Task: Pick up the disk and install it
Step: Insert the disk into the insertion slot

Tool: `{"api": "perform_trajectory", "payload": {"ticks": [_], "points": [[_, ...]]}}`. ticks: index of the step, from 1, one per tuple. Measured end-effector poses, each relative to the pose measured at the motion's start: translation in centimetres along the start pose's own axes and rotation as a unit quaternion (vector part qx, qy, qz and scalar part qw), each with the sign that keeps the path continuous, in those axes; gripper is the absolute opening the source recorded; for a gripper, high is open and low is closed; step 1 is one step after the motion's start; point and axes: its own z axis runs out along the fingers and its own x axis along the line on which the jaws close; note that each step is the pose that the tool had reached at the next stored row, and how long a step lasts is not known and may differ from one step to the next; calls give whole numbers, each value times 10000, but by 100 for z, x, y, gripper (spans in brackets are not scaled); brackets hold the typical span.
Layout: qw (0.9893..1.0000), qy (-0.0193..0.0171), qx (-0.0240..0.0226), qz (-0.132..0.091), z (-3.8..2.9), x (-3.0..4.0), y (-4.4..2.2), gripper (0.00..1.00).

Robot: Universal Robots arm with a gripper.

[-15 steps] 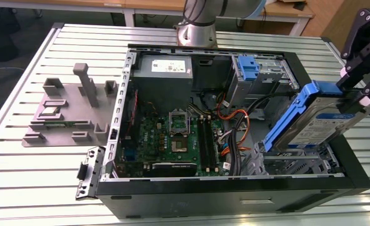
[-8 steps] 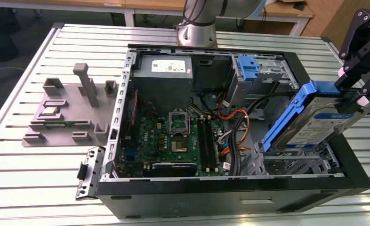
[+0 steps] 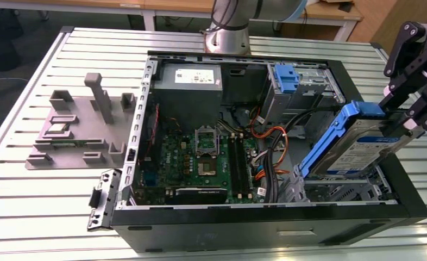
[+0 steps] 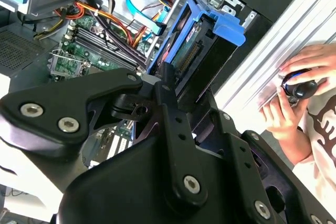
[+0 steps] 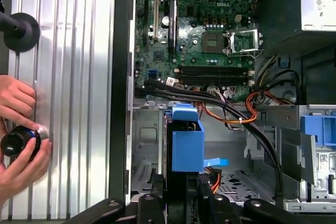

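Pincer [image 3: 404, 120] is pinching the disk [image 3: 364, 148] by its upper end, so you are holding it clear of the desk [image 3: 46, 190], tilted over the open computer case [image 3: 271, 213] at the corner on the exterior view's right. Long axis is slanting from the pincer down and toward the exterior view's left, with the blue carrier frame [image 3: 328, 138] facing the motherboard [image 3: 199, 157] side. Lower end is hanging just over the drive bay [image 3: 337, 191]; contact with the metal cannot be told. In the first wrist view the disk is lying straight ahead of the pincer, edge-on, with the bay beyond it. Judgement: seating is depending on lining that slanted axis up with the bay.
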Motion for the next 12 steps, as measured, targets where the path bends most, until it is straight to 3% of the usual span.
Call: {"api": "perform_trajectory", "payload": {"ticks": [7,12], "points": [[10000,0,0,0,126,2,-7,35],[10000,1,0,0,135,2,-8,35]]}}
